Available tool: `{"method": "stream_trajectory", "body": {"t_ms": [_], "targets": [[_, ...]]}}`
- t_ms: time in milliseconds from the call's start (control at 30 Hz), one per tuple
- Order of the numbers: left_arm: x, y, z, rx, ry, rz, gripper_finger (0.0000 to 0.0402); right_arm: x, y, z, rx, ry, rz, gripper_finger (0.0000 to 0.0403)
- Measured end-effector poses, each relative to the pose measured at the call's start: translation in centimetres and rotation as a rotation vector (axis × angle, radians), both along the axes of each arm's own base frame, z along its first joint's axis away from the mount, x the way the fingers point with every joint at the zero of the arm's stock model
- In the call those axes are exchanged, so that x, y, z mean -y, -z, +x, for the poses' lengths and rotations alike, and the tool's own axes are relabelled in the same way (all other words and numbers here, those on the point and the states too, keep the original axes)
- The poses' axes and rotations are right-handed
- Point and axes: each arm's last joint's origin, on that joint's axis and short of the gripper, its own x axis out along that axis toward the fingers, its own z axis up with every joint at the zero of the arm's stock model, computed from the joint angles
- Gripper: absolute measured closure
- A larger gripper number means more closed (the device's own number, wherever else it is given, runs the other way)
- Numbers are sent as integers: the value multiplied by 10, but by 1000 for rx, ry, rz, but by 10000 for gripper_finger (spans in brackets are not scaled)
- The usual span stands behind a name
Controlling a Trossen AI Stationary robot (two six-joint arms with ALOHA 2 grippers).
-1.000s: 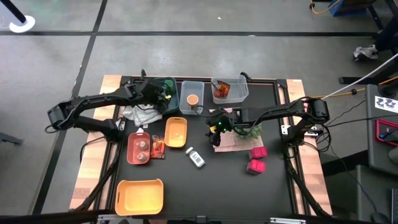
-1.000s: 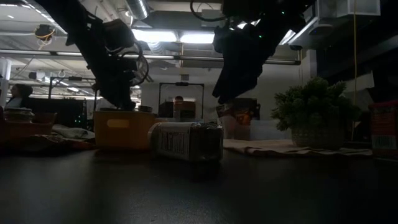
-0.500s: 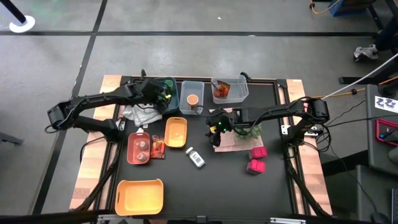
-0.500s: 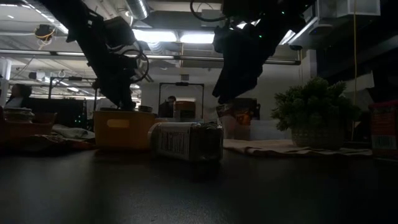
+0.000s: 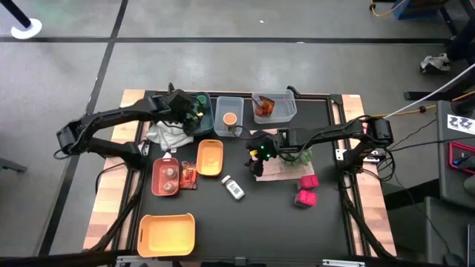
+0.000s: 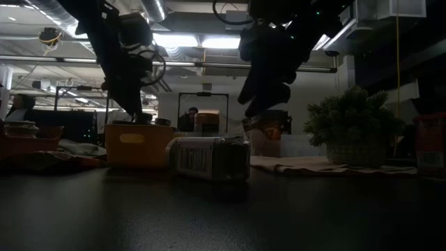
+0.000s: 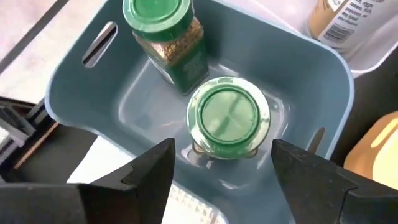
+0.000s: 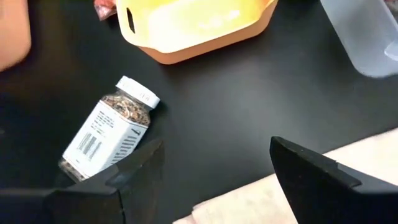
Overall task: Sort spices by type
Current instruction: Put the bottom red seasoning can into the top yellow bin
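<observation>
My left gripper (image 7: 221, 171) is open and hovers over the blue bin (image 7: 311, 68) at the table's far left (image 5: 194, 113). Two green-lidded jars stand in that bin: one (image 7: 227, 119) right below the fingers, one (image 7: 166, 36) beyond it. My right gripper (image 8: 217, 177) is open above mid-table (image 5: 257, 154), touching nothing. The white labelled bottle (image 8: 109, 134) lies on its side on the black table (image 5: 234, 188). Two magenta boxes (image 5: 305, 189) sit to the right. A red-orange packet lies in a clear bin (image 5: 273, 106). An orange-lidded jar (image 5: 230, 118) stands in another clear bin.
A red tray (image 5: 166, 176) holds jars, and a packet (image 5: 188, 176) lies beside it. A small orange bin (image 5: 209, 157) and a large one (image 5: 167, 233) stand near-left. The spiky plant (image 5: 297, 156) rests on a cloth (image 5: 278, 169). A white cloth (image 5: 167, 133) lies at the left.
My left gripper has risen a little above the blue bin.
</observation>
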Motion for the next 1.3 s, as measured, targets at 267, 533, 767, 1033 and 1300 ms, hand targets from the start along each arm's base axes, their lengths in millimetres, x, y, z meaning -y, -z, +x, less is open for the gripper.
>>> {"method": "stream_trajectory", "body": {"t_ms": [267,533,767,1033,1300], "targets": [[3,-6,-4,-63,10,-36,151,-17,0,0,-8,43,74,114],[12,-7,-12,-105,-4,-84,151,-45,0,-2,-21,56,148,114],[30,-23,-23,-48,21,-63,151,-70,0,-6,-22,156,178,114],[52,-43,-43,74,1,-51,151,-93,0,-11,-16,263,229,114],[68,-53,-47,153,77,-24,150,-109,1,-17,-38,278,260,114]]}}
